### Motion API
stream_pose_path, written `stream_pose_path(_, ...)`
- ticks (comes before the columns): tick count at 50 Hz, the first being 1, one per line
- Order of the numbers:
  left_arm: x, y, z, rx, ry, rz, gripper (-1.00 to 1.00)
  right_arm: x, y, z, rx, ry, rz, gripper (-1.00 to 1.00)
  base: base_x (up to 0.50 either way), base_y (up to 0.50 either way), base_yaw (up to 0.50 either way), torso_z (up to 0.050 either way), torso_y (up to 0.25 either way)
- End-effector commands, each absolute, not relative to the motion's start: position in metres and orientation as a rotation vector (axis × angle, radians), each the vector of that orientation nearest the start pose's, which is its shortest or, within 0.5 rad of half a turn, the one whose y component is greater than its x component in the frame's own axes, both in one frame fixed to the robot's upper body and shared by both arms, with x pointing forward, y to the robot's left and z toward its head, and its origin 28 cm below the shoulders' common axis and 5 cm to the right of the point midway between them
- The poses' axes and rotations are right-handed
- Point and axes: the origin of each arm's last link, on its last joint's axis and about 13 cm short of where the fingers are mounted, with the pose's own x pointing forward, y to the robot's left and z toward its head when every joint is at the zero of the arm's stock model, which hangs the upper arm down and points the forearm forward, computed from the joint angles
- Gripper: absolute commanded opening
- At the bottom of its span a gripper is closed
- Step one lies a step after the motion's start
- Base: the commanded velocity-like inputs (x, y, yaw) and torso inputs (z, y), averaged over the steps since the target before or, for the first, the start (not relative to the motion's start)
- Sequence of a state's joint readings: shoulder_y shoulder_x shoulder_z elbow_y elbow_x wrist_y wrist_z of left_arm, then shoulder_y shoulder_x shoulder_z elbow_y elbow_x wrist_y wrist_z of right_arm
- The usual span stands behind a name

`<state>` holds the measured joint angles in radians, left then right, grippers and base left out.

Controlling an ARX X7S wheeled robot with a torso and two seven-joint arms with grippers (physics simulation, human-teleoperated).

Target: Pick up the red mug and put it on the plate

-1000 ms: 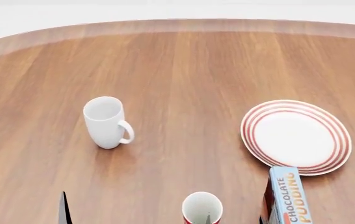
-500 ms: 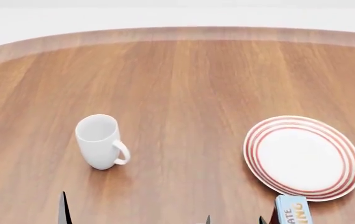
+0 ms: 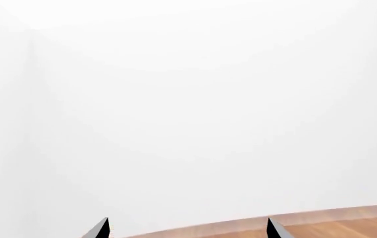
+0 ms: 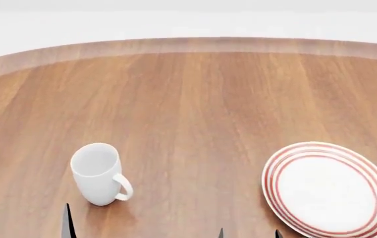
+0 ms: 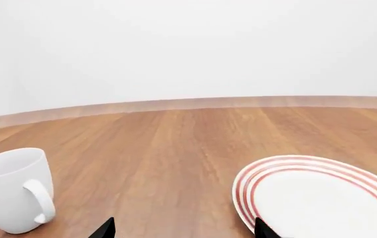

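Observation:
The red mug is out of view in every current frame. The plate (image 4: pixel 330 191), white with red rings, lies at the near right of the wooden table (image 4: pixel 195 99); in the right wrist view the plate (image 5: pixel 320 201) sits just beyond one fingertip. Only the dark fingertips of each gripper show. My left gripper (image 4: pixel 28 223) stands open at the bottom left, with nothing between its tips. My right gripper (image 4: pixel 249 234) is open at the bottom edge, just left of the plate. The left gripper (image 3: pixel 187 230) faces the white wall over the table's edge. The right gripper (image 5: pixel 184 230) hangs over bare wood.
A plain white mug (image 4: pixel 97 173) stands upright at the near left, its handle turned toward the right; the white mug (image 5: pixel 13 191) also shows in the right wrist view. The table's curved far edge (image 4: pixel 188 44) meets a white wall.
I have moved forward: in the head view, the white mug and plate slid down the picture, and the red mug and pudding box dropped out at the bottom. The fingertips kept their places.

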<state>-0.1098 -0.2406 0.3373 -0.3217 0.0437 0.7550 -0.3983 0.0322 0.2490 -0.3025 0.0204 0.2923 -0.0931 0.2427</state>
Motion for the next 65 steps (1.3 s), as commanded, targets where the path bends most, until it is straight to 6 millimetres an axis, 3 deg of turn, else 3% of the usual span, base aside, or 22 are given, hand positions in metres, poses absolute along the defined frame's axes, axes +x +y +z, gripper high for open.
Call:
stream_pose_path(1,0.22,0.207,0.012,0.118,-0.529,-0.005,1.0,0.209,-0.096,0.014,0.051,-0.018,0.042,1.0,0.21,0.0,0.0,0.0,0.0)
stream_pose_path(39,0.22,0.207,0.012,0.118,-0.53,0.001,1.0,0.205,-0.097,0.015,0.037,-0.028,0.036,1.0,0.13,0.0,0.0,0.0,0.0)
stream_pose_path(43,0.22,0.207,0.012,0.117,-0.528,0.002,1.0,0.197,-0.098,0.02,-0.017,-0.048,0.053,1.0,0.0,0.0,0.0,0.0,0.0)
stream_pose_path(54,0.22,0.207,0.012,0.116,-0.529,0.002,1.0,0.159,-0.102,0.065,-0.06,-0.113,0.145,1.0,0.0,0.0,0.0,0.0,0.0)
stream_pose_path(65,0.22,0.207,0.012,0.111,-0.526,-0.002,1.0,0.119,-0.107,0.082,-0.049,-0.135,0.186,1.0,0.0,0.0,0.0,0.0,0.0)
